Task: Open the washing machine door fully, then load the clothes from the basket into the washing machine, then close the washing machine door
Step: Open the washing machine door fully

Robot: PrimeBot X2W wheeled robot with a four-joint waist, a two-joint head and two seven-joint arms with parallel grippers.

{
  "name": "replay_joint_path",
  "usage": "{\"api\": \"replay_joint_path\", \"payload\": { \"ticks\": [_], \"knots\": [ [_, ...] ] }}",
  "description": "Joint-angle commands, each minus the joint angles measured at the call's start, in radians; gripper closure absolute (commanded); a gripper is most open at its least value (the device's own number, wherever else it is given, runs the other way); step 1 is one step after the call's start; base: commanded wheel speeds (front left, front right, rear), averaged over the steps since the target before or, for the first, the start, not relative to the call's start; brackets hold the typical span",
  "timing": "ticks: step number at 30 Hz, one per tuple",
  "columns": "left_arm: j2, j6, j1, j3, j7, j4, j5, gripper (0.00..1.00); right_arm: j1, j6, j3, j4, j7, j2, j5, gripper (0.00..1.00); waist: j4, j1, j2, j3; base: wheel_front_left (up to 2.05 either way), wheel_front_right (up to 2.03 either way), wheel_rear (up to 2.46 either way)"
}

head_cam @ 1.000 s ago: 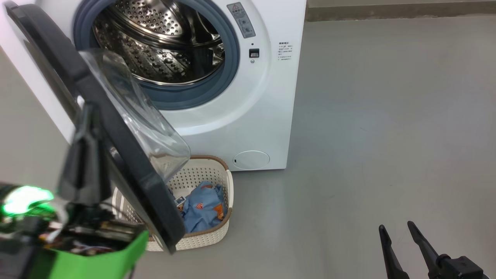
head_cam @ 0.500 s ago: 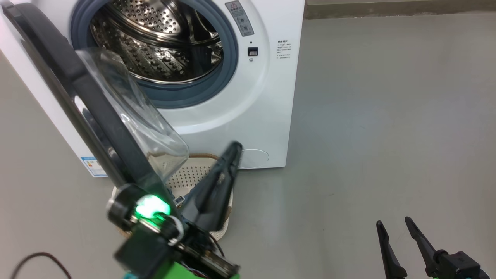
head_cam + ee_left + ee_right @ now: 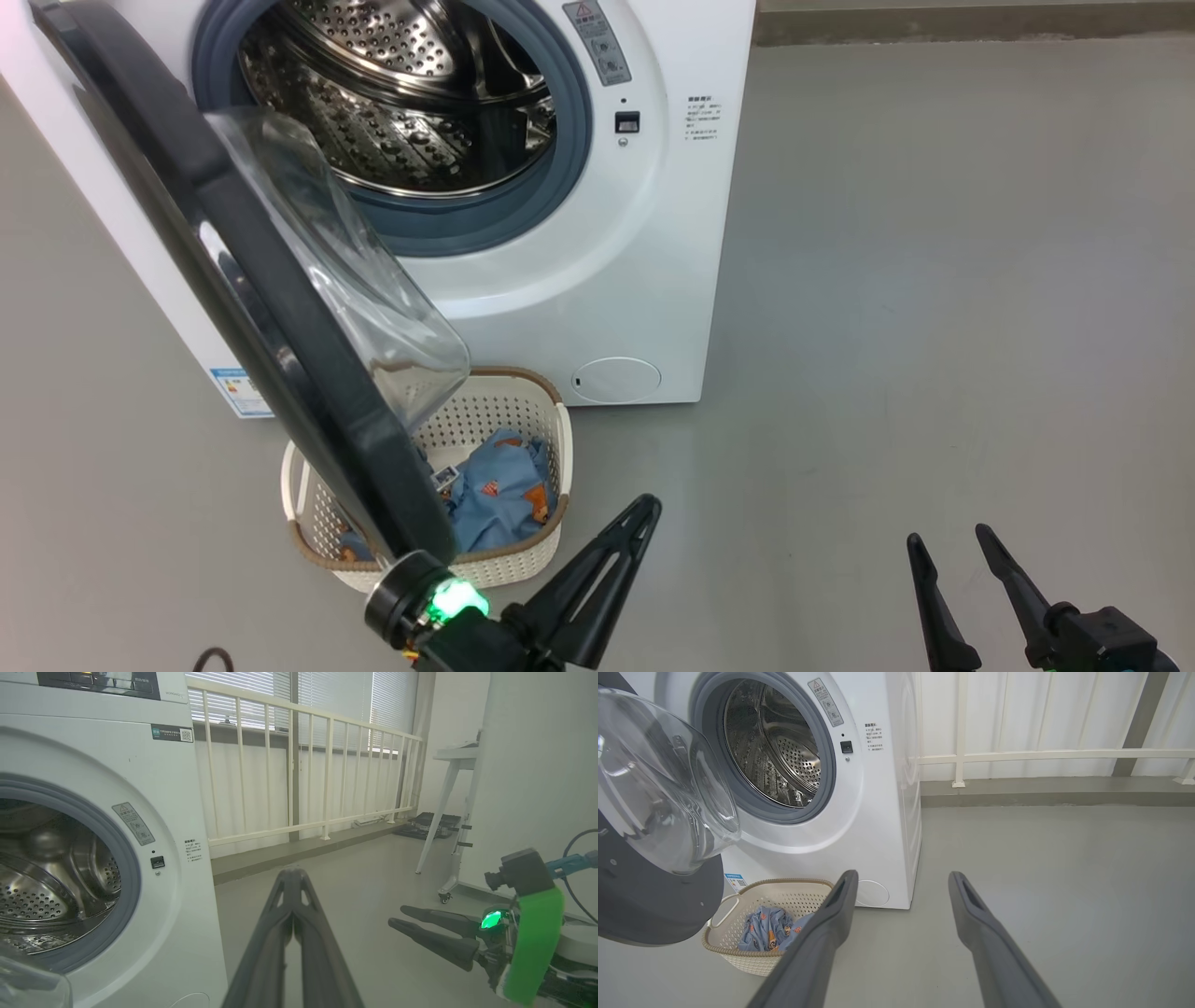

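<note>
The white washing machine (image 3: 597,271) (image 3: 878,826) (image 3: 187,826) stands with its door (image 3: 243,280) (image 3: 649,812) swung out to the left, about edge-on to me, its clear bowl hanging over the basket. The cream basket (image 3: 518,560) (image 3: 738,959) sits on the floor below, holding the light-blue clothes (image 3: 499,499) (image 3: 768,933). My left gripper (image 3: 644,509) (image 3: 292,875) is shut and empty, low beside the basket's right end, pointing up and right. Over bare floor at the lower right, my right gripper (image 3: 948,546) (image 3: 901,882) (image 3: 397,917) stands open and holds nothing.
The steel drum (image 3: 401,103) (image 3: 775,751) holds no laundry that I can see. A white railing (image 3: 299,770) (image 3: 1017,756) runs behind the machine. A white stand (image 3: 448,793) is at the far right. Grey floor (image 3: 934,280) stretches to the machine's right.
My left arm has come away from the outer side of the door and swung down and right, ending beside the basket. The door stands about as before. The camera shifted slightly.
</note>
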Motion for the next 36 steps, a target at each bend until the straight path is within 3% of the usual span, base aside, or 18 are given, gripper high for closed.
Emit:
{"api": "replay_joint_path", "payload": {
  "ticks": [1, 14, 36],
  "knots": [
    [0.006, 0.002, -0.019, 0.034, -0.009, -0.016, -0.012, 1.0, -0.036, 0.002, 0.026, -0.021, -0.012, -0.013, -0.006, 0.0, 0.001, 0.0, -0.0001, 0.001, 0.0, 0.0, 0.0],
    [0.005, 0.048, -0.055, 0.141, -0.039, 0.135, -0.037, 1.0, -0.043, 0.002, 0.032, -0.025, -0.012, -0.018, -0.011, 0.0, 0.014, 0.0, -0.0001, 0.042, 0.0, 0.0, 0.0],
    [-0.017, 0.038, -0.106, 0.212, -0.044, 0.182, -0.027, 1.0, -0.085, 0.002, 0.039, -0.013, -0.011, -0.012, -0.018, 0.0, 0.022, 0.0, -0.0001, 0.099, 0.0, 0.0, 0.0]
  ]
}}
